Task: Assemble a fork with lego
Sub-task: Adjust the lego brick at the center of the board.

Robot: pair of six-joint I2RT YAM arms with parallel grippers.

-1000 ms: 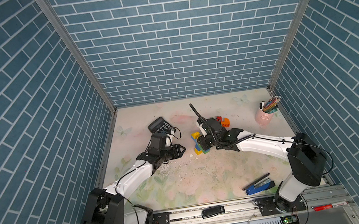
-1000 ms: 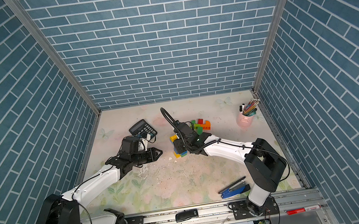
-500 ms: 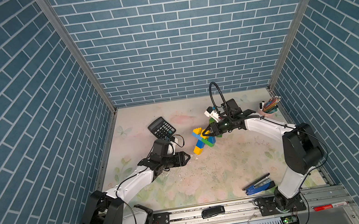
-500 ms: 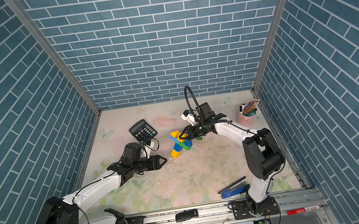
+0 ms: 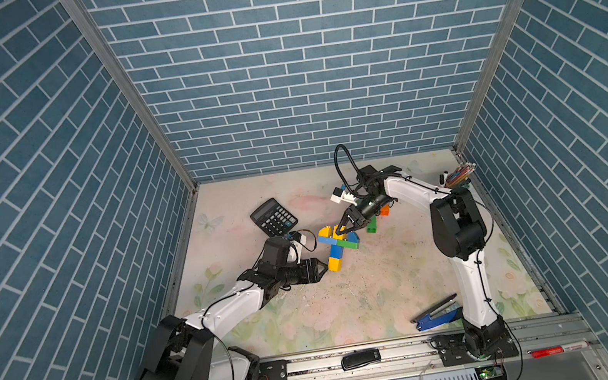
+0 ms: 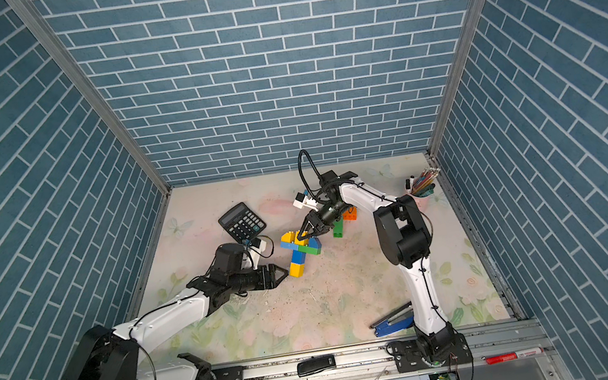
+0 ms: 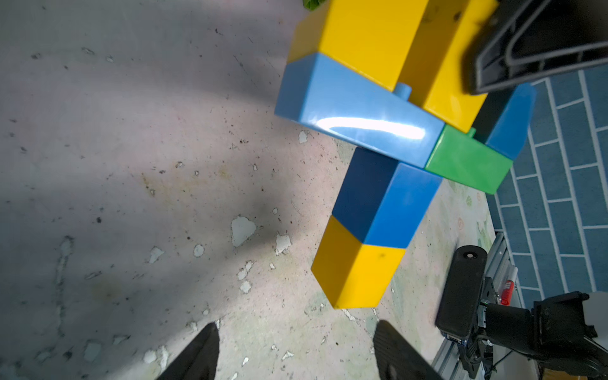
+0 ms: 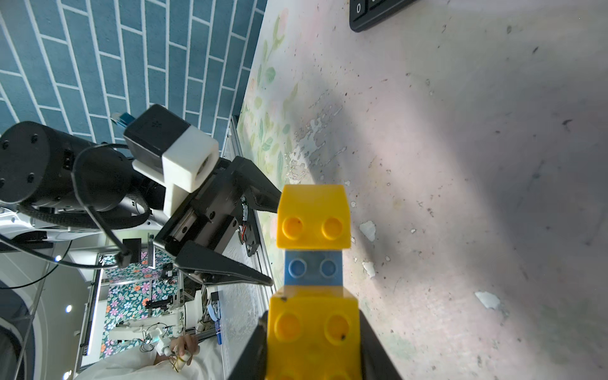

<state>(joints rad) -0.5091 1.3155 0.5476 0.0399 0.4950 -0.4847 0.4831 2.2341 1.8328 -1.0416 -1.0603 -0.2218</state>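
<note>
**Part-built lego fork (image 5: 337, 250) held by the right gripper (image 5: 341, 230); left gripper (image 5: 323, 269) open at its handle.**
About the middle of the table (image 5: 369, 291), the right gripper is clamped on a yellow prong brick (image 8: 312, 329) and holds the fork well clear of the surface. The left gripper's jaws stand well apart and empty, just short of the yellow handle end (image 7: 358, 273). A loose green brick (image 5: 371, 225) and orange brick (image 5: 384, 210) lie nearer the far right corner, so the head looks unfinished. Next, I judge, the left gripper should close squarely on the handle, freeing the right to fetch a brick.
</note>
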